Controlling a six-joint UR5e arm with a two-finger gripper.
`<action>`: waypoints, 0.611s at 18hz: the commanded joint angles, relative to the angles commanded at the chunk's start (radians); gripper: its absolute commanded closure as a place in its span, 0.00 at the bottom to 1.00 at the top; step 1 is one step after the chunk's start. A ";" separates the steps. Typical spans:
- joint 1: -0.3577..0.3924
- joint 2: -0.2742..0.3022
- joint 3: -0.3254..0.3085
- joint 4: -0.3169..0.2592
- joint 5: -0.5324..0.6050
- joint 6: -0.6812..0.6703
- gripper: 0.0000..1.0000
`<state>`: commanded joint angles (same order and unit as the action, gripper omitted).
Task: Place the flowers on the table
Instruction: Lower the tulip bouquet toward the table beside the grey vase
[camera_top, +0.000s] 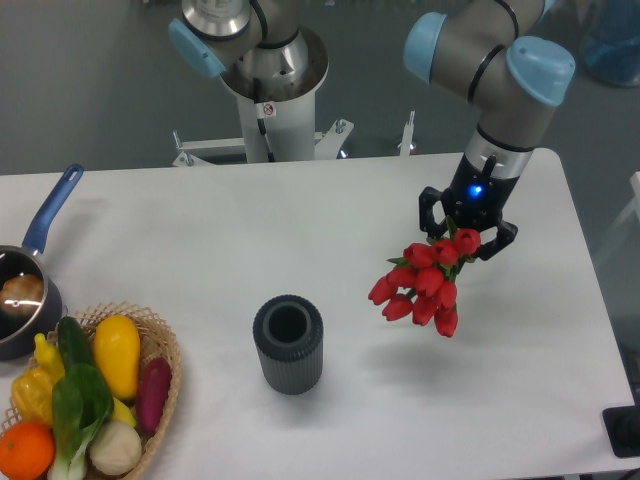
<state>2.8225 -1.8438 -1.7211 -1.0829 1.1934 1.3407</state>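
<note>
Jaws of our black two-finger gripper (467, 233) clamp the red tulip bunch (425, 284), blooms hanging toward the white table's (200, 240) middle.

The flowers (425, 285), a bunch of red tulips, hung blooms-down and tilted left above the plain white bench (300, 230), right of centre.

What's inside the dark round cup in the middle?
The dark ribbed vase looks empty at its open top; its deep bottom is too shadowed to see. The flowers are in the gripper.
</note>
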 joint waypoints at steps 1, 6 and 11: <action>-0.003 -0.011 0.000 -0.003 0.014 0.000 0.52; -0.031 -0.045 0.000 -0.003 0.049 0.035 0.52; -0.055 -0.074 0.002 0.000 0.121 0.037 0.52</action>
<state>2.7673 -1.9175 -1.7196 -1.0830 1.3146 1.3775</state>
